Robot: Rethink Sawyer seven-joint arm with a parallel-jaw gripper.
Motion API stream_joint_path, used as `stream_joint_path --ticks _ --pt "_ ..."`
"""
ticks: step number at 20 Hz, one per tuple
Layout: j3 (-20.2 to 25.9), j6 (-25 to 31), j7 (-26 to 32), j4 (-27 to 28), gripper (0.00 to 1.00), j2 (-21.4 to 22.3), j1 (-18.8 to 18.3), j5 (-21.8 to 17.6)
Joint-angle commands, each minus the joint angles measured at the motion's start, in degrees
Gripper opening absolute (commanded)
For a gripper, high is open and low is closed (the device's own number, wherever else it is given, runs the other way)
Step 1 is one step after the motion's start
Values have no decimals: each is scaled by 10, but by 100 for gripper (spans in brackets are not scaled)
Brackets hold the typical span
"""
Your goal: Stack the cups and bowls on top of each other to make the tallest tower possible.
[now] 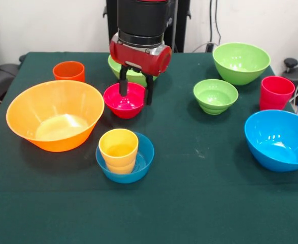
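Dark green cloth table (pixel 189 203), white wall behind. Gripper (pixel 136 90) sits low over the small red bowl (pixel 124 100), fingers spread: both fingers higher than the bowl. So it hangs clear of the rim and nothing is pinched yet.

Layout:
- big green bowl (pixel 133 76) just behind the gripper, mostly hidden
- yellow cup (pixel 119 150) sits inside the small blue bowl (pixel 133 162), near centre; the only stack so far
- wide orange bowl (pixel 55 114) left, orange cup (pixel 68 71) far left
- small green bowl (pixel 216 95) and second big green bowl (pixel 241 62) right of centre
- red cup (pixel 276 92) and big blue bowl (pixel 279 140) at the right

Step in hand looks like a move past the red bowl. To do it well: stay above the rim and leave the bowl in place. Glossy plastic may slip or swing. Keep clear of the green bowl behind. Tower hardly begun.
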State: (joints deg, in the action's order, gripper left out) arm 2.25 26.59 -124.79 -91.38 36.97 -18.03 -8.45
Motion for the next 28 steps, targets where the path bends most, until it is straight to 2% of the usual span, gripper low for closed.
stream_joint_path --ticks 1,5,9,19,23,28 --pt "3 67 40 19 100 -15 5 -51" --pt "-12 -8 -21 28 100 -91 26 -41" --pt "8 -28 -29 18 100 -120 23 -18" --pt "18 -54 -32 -33 100 -113 30 -17" --pt "13 -27 -17 -35 100 -111 25 -18" --pt "-5 24 -2 -14 100 -108 36 -23"
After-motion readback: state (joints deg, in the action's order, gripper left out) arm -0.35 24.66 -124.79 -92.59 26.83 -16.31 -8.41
